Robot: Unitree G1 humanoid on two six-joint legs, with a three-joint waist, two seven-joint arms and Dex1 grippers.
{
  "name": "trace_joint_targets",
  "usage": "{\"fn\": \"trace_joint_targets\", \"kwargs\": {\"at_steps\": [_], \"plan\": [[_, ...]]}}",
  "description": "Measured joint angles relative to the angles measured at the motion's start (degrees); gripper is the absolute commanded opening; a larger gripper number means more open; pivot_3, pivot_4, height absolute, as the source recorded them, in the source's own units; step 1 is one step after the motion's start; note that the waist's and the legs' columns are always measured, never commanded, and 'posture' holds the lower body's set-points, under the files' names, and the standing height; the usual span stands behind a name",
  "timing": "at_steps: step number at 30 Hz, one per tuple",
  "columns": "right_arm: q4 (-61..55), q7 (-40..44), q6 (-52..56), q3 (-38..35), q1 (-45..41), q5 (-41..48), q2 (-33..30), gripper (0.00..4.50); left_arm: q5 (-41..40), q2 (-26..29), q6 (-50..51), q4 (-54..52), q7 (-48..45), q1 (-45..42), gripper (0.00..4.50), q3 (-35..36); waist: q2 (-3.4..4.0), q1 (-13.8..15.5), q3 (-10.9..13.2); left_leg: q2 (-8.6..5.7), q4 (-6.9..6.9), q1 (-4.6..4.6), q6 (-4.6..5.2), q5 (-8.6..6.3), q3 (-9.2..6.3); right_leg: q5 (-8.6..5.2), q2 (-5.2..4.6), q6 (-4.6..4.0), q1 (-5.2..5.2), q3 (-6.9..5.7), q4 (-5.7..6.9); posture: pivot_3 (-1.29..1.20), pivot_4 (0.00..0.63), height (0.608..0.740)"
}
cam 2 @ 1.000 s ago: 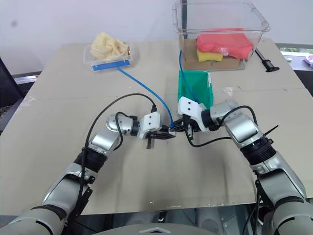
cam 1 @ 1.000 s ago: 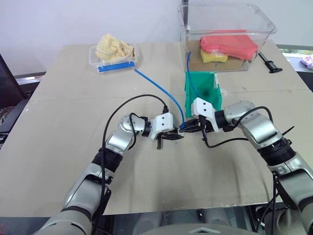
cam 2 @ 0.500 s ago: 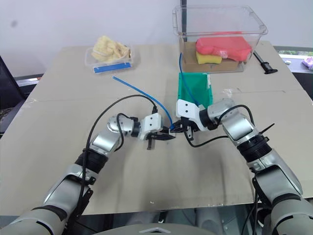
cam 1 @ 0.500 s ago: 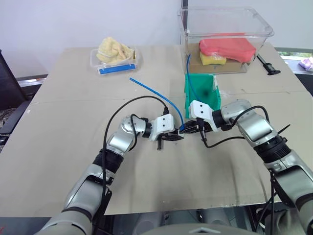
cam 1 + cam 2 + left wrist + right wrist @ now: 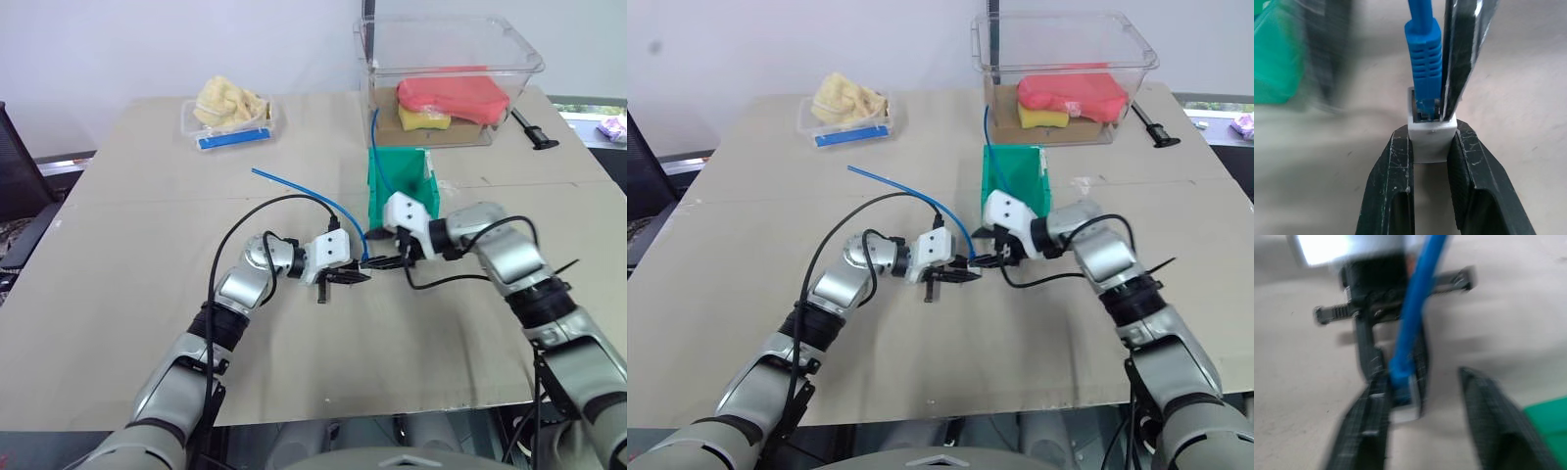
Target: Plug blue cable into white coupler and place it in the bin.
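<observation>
Left eye view: plug step looks done. The thin bright blue cable (image 5: 312, 195) runs from behind and left of the small green plastic bin (image 5: 400, 182) down to the left end effector (image 5: 357, 277), just in front of the bin. Right end effector (image 5: 389, 261) is beside it, at the bin's front lip. Binning is left. Another blue cord hangs into the bin; the rest of the inside is not clear. Large clear plastic tub (image 5: 446, 70) behind the bin holds a red pad, a yellow sponge and a brown slab. Small clear tray (image 5: 229, 113), well left of the bin, holds pale yellow stuff.

Left wrist view: left end effector's fingers (image 5: 1392, 182) clamp the tiny white plastic coupler (image 5: 1428, 139); blue plug is seated in its socket.

Right wrist view: right end effector's fingers (image 5: 1493, 423) are spread apart, gripping nothing, either side of the coupler, bin corner beside.
</observation>
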Motion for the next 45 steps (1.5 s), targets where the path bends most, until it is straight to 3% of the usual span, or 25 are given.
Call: {"fn": "trace_joint_targets", "kwargs": {"at_steps": [4, 8, 11, 15, 17, 23, 30, 34, 40, 43, 45], "plan": [[-18.8, -2.9, 9.5, -11.7, 7.4, 9.7, -4.6, 3.72, -1.6, 0.8, 4.8, -2.7, 0.3, 1.0, 0.32, 1.3, -0.01, 0.1, 0.0, 0.01, -0.01, -0.15, 0.0, 0.0, 0.08, -0.01, -0.1, -0.02, -0.2, -0.24, -0.03, 0.0, 0.15, 0.74], [-36.9, -12.9, 14.0, -19.7, 25.7, 13.4, -2.9, 3.72, -6.9, -0.4, 18.3, -10.4, 4.0, 1.0, 0.32, 5.4, -0.06, 0.4, 0.0, 0.01, -0.04, -0.21, 0.02, -0.01, 0.11, -0.01, -0.14, -0.01, -0.25, -0.24, -0.07, 0.0, 0.15, 0.74], [-42.9, -22.3, 11.7, -22.3, 36.5, 8.7, -1.4, 3.72, -12.3, -2.8, 32.5, -15.0, 9.3, -2.5, 0.32, 9.6, -0.13, 0.4, 0.1, -0.06, 0.04, -0.04, 0.04, -0.02, 0.18, 0.0, -0.18, 0.02, -0.13, -0.18, 0.11, 0.0, 0.15, 0.74], [-47.4, -33.9, 6.9, -24.3, 49.0, 3.7, 7.4, 3.72, -17.5, -6.3, 51.4, -16.2, 17.5, -11.7, 0.32, 14.7, -0.15, 0.7, 0.1, 0.06, 0.04, 0.31, 0.11, -0.05, 0.06, -0.04, -0.02, 0.06, 0.22, -0.32, 0.18, 0.0, 0.15, 0.74], [-48.4, -36.6, 5.9, -24.4, 51.0, 2.7, 8.8, 3.72, -17.9, -7.9, 55.0, -15.3, 20.4, -14.9, 0.32, 15.6, -0.14, 0.3, 0.1, 0.05, 0.04, 0.47, -0.03, 0.03, 0.21, -0.04, -0.05, 0.06, 0.32, -0.19, 0.17, 0.0, 0.15, 0.74], [-51.8, -41.8, 2.6, -23.2, 55.5, 1.2, 12.0, 3.72, -16.8, -14.9, 57.5, -2.7, 29.2, -24.1, 0.32, 15.8, -0.23, 0.4, 0.1, 0.06, -0.12, 0.79, -0.04, 0.02, 0.2, -0.17, -0.02, 0.24, 0.6, -0.18, 0.11, 0.0, 0.15, 0.74], [-54.8, -44.3, -0.3, -22.8, 57.9, 1.0, 13.1, 3.72, -12.5, -19.4, 46.2, 15.0, 33.7, -33.4, 0.32, 15.5, -0.26, 0.3, 0.2, 0.04, -0.16, 0.78, -0.04, 0.01, 0.25, -0.17, -0.05, 0.25, 0.62, -0.14, -0.05, 0.0, 0.15, 0.74], [-56.1, -45.0, -0.9, -22.8, 58.0, 1.7, 13.1, 3.84, -11.2, -20.8, 42.2, 25.2, 33.5, -36.5, 2.14, 15.4, -0.28, 0.2, 0.2, 0.04, -0.16, 0.78, -0.03, 0.01, 0.25, -0.19, -0.04, 0.29, 0.63, -0.15, -0.06, 0.0, 0.15, 0.74], [-56.1, -45.2, -0.8, -22.8, 57.8, 2.7, 12.2, 3.84, -10.0, -20.7, 40.3, 28.4, 33.1, -38.4, 4.45, 15.5, -0.3, 0.2, 0.2, 0.04, -0.16, 0.78, -0.03, 0.01, 0.25, -0.2, -0.05, 0.3, 0.63, -0.16, -0.05, 0.0, 0.15, 0.74], [-56.1, -45.1, -0.8, -22.8, 57.6, 3.0, 11.6, 3.84, -10.0, -19.4, 41.3, 26.6, 32.4, -37.8, 4.45, 15.5, -0.28, 0.0, 0.3, 0.04, -0.16, 0.78, -0.03, 0.01, 0.25, -0.2, -0.04, 0.3, 0.62, -0.16, -0.05, 0.0, 0.15, 0.74], [-56.1, -44.9, -0.7, -23.0, 57.4, 3.9, 10.9, 3.84, -11.0, -16.7, 44.4, 19.7, 30.9, -35.0, 4.45, 15.6, -0.27, -0.2, 0.3, 0.1, -0.18, 0.79, -0.03, 0.01, 0.26, -0.2, -0.02, 0.3, 0.61, -0.13, -0.04, 0.0, 0.15, 0.74]]}}
